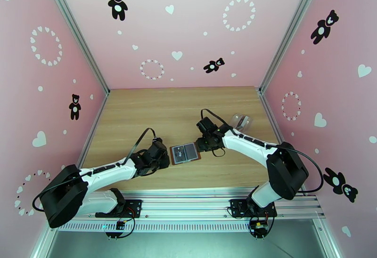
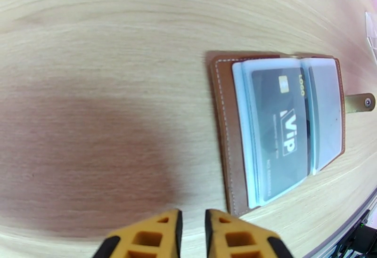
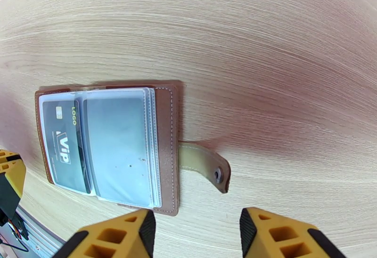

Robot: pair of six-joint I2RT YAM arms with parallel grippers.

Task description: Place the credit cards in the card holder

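Observation:
The brown card holder (image 1: 184, 152) lies open and flat on the wooden table between my two grippers. One dark credit card (image 2: 278, 127) marked "VIP" sits inside a see-through pocket on the side nearer my left arm; the same credit card (image 3: 63, 146) shows through the plastic in the right wrist view. The neighbouring pocket (image 3: 120, 146) looks greyish, its contents unclear. The snap tab (image 3: 207, 165) sticks out toward my right gripper (image 3: 198, 235), which hovers open just off the holder's edge (image 3: 165, 150). My left gripper (image 2: 193, 228) hangs short of the holder's other edge (image 2: 226, 136), its jaws a narrow gap apart, holding nothing.
A clear plastic case (image 1: 241, 121) lies at the back right of the table, behind the right arm. Pink walls close in the table on three sides. Bare wood stretches behind the holder and to the left of it.

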